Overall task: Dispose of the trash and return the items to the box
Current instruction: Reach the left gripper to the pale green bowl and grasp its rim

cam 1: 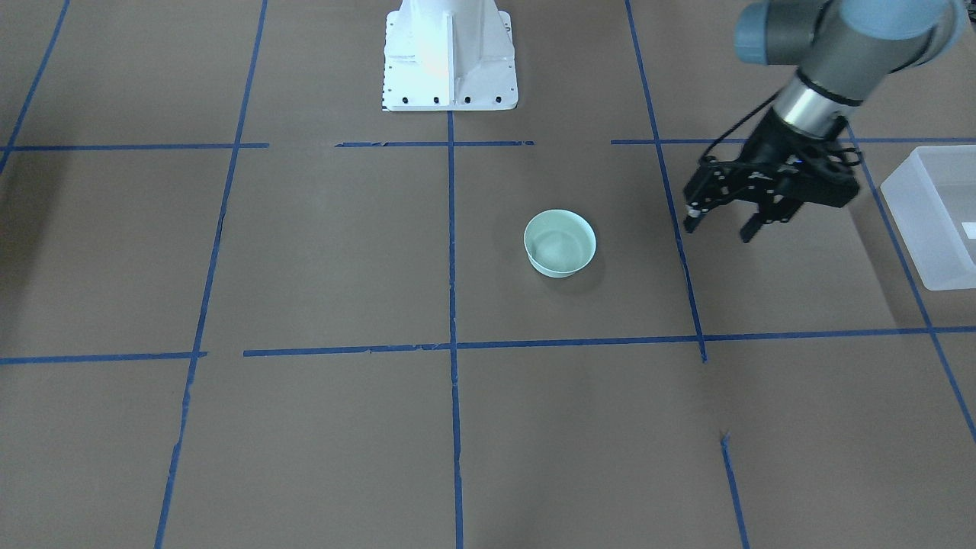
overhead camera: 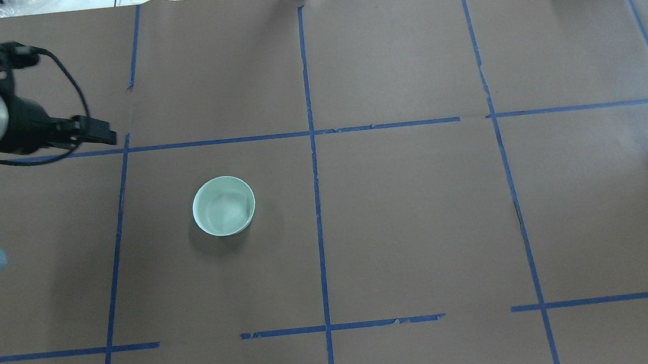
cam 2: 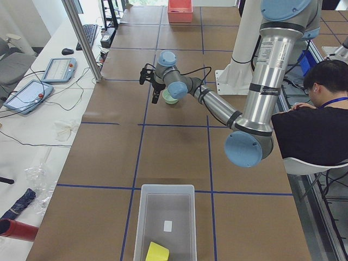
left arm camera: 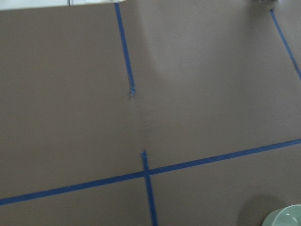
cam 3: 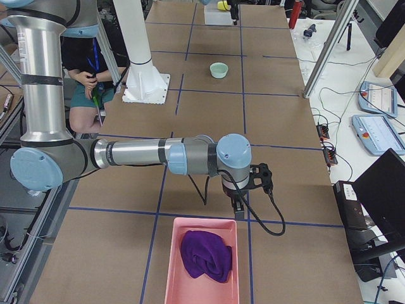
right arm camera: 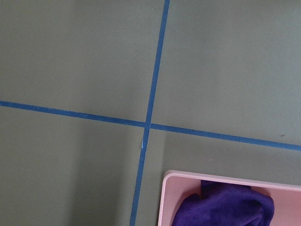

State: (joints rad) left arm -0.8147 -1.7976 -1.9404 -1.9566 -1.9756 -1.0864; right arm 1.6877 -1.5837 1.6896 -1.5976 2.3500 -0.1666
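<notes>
The pale mint-green bowl (cam 1: 560, 242) stands upright and empty on the brown table, left of centre in the overhead view (overhead camera: 223, 206); its rim shows at the bottom right of the left wrist view (left arm camera: 284, 219). My left gripper (cam 1: 720, 225) is open and empty. It hangs above the table between the bowl and the box, apart from both. The frosted white box (cam 1: 942, 217) sits at the table's left end and holds a yellow item (cam 2: 156, 252). My right gripper (cam 3: 237, 206) shows only in the exterior right view, by a pink tray; I cannot tell if it is open.
A pink tray (cam 3: 202, 259) with a purple cloth (right arm camera: 225, 207) lies at the table's right end. The white robot base (cam 1: 450, 61) stands at the table's robot side. A seated person (cam 2: 321, 109) is beside the base. Blue tape lines cross the table.
</notes>
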